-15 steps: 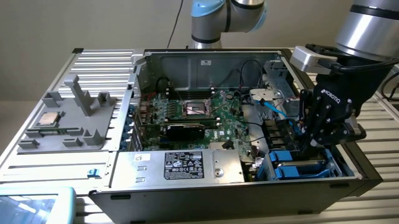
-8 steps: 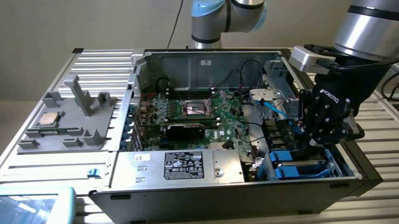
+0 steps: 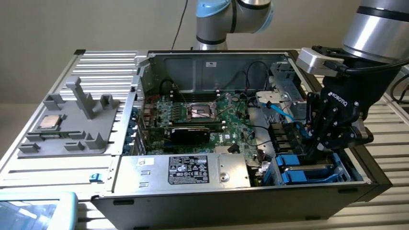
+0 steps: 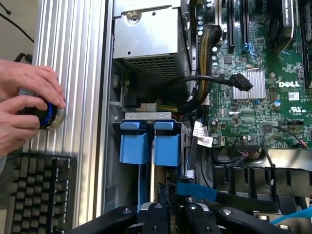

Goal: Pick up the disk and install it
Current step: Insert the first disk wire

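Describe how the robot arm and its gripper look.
The arm has silver cylindrical segments and a light blue joint cap. A black cable runs near its lower end. The gripper is black, with white ROBOTIQ lettering.

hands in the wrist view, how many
2, both at the blue-ringed knob by the ribbed panel: one hand draped over it, the other hand nearer the keyboard, gripping it. None seem hidden.
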Action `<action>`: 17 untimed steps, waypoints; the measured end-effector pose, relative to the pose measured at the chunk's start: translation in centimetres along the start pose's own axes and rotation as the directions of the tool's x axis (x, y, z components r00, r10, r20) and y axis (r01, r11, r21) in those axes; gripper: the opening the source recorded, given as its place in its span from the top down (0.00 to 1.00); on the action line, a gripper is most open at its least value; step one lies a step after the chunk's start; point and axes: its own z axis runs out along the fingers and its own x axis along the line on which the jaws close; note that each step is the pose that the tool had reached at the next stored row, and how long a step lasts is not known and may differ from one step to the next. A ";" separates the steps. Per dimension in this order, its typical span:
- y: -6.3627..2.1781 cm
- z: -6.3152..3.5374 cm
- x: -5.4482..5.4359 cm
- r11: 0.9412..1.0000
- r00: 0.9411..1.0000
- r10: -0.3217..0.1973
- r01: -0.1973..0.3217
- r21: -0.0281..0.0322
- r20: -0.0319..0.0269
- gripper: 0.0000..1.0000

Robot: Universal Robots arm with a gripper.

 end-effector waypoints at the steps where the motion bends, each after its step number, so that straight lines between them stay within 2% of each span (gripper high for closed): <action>1: 0.00 0.00 0.0 1.000 1.000 0.003 -0.003 -0.001 0.000 0.84; 17: -0.08 0.14 -0.1 1.000 1.000 0.021 -0.021 0.001 0.002 0.84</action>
